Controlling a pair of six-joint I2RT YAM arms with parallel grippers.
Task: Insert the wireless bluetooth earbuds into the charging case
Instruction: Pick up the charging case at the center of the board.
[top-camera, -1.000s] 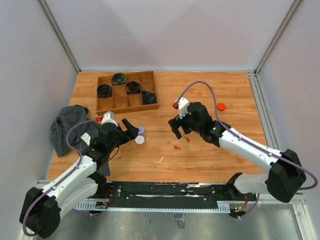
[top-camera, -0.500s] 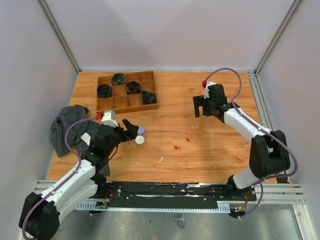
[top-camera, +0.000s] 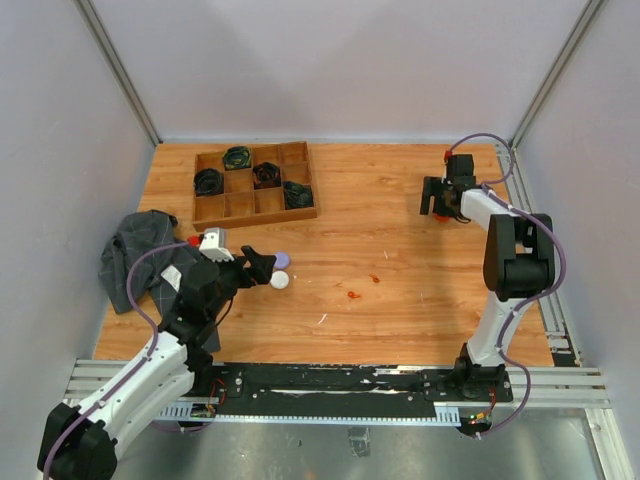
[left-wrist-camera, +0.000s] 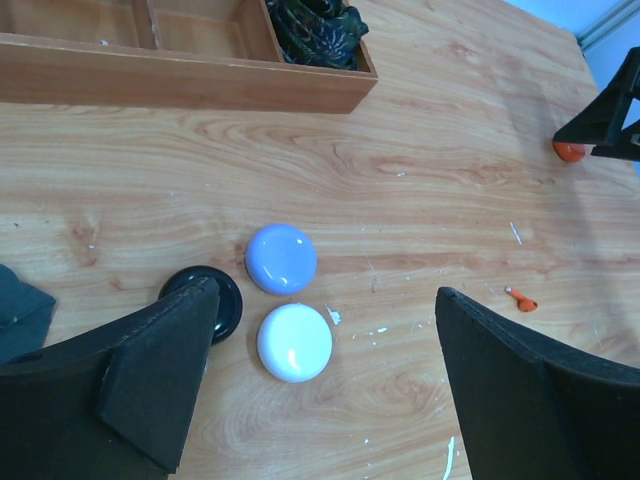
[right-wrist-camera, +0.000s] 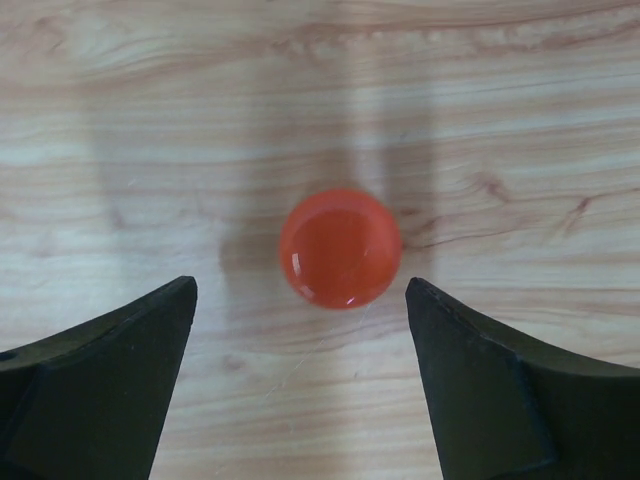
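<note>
Our left gripper (left-wrist-camera: 325, 295) hangs wide open over a lavender disc (left-wrist-camera: 281, 258) and a white disc (left-wrist-camera: 294, 342), near left. Our right gripper (right-wrist-camera: 300, 310), equally wide and empty, hangs over an orange disc (right-wrist-camera: 340, 248), far right. A tiny orange-red earbud (top-camera: 353, 295) lies loose mid-table, so nothing seems inserted yet.

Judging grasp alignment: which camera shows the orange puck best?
Right wrist: the orange puck sits whole, centred in the open right end effector. Left wrist catches a distant sliver; from above, that end effector covers it.
</note>
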